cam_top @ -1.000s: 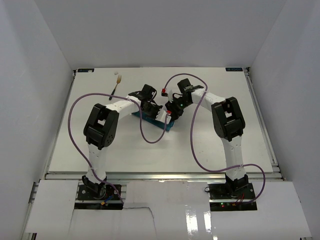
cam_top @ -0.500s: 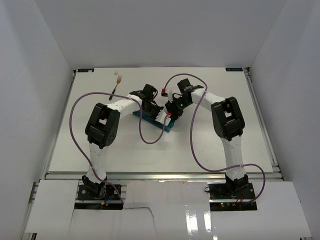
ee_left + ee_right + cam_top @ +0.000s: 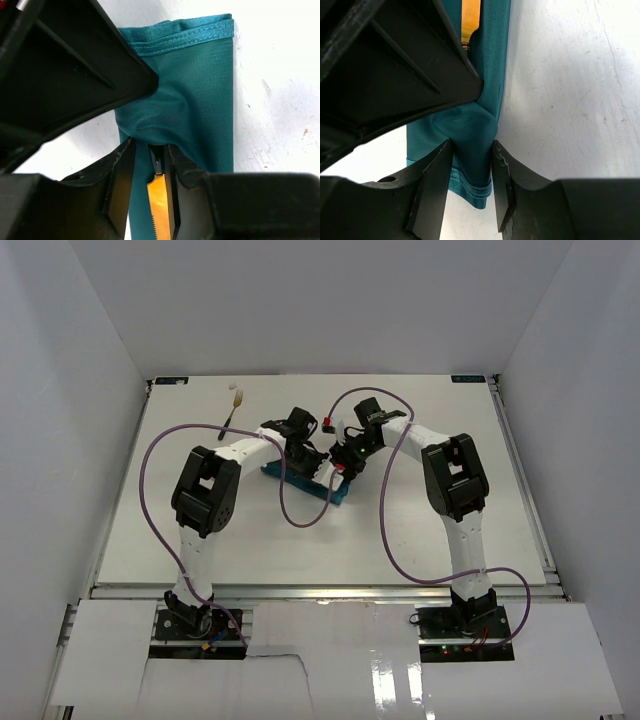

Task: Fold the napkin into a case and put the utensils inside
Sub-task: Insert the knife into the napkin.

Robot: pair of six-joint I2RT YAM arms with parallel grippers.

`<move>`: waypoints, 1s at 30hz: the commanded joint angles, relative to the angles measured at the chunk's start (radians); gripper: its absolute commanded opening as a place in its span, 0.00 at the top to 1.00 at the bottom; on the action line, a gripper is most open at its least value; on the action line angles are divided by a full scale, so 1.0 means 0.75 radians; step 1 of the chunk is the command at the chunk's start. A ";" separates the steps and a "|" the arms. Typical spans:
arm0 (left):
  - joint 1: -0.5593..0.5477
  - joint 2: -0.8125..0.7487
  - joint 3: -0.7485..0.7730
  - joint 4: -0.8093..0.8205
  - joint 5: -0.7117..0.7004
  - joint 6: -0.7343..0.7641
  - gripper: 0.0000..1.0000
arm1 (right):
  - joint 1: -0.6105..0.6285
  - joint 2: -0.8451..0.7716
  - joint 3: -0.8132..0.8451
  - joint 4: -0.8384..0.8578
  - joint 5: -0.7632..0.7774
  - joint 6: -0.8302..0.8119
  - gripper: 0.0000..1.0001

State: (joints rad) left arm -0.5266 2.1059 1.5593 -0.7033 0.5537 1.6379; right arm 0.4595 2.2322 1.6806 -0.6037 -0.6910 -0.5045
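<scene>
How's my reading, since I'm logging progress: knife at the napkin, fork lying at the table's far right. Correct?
Wrong side: the fork lies at the far left of the table, as the top view shows. The knife is at the napkin, as you said.

Bright even light, blurred near fingers

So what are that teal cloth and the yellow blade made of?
The napkin looks like soft woven fabric, faintly shiny, with a stitched hem and creases. The knife has a glossy gold, serrated blade: coated metal or plastic, I cannot tell which.
</scene>
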 commanded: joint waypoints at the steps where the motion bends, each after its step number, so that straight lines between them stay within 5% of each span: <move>1: -0.018 -0.010 0.048 -0.028 0.053 -0.020 0.59 | -0.001 0.016 0.042 0.005 0.007 -0.010 0.57; 9: -0.020 -0.030 0.079 0.054 -0.047 -0.108 0.54 | -0.001 0.000 0.054 0.022 0.064 0.030 0.53; 11: -0.020 -0.039 0.089 0.081 -0.096 -0.138 0.47 | -0.003 -0.013 0.056 0.032 0.091 0.049 0.50; 12: -0.020 -0.051 0.093 0.111 -0.126 -0.167 0.42 | -0.005 -0.031 0.044 0.036 0.085 0.049 0.49; 14: -0.020 -0.065 0.117 0.122 -0.145 -0.265 0.06 | -0.011 -0.062 0.030 0.062 0.107 0.071 0.48; 15: -0.020 -0.085 0.124 0.124 -0.161 -0.292 0.02 | -0.013 -0.072 0.023 0.079 0.113 0.077 0.44; 21: -0.020 -0.169 0.181 0.126 -0.202 -0.455 0.02 | -0.034 -0.143 0.013 0.105 0.169 0.122 0.32; 30: -0.016 -0.337 0.208 0.264 -0.255 -0.768 0.02 | -0.038 -0.372 -0.103 0.177 0.246 0.161 0.30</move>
State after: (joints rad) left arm -0.5415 1.9606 1.6859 -0.6048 0.4030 1.2152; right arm 0.4332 2.0502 1.6348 -0.5041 -0.5369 -0.3962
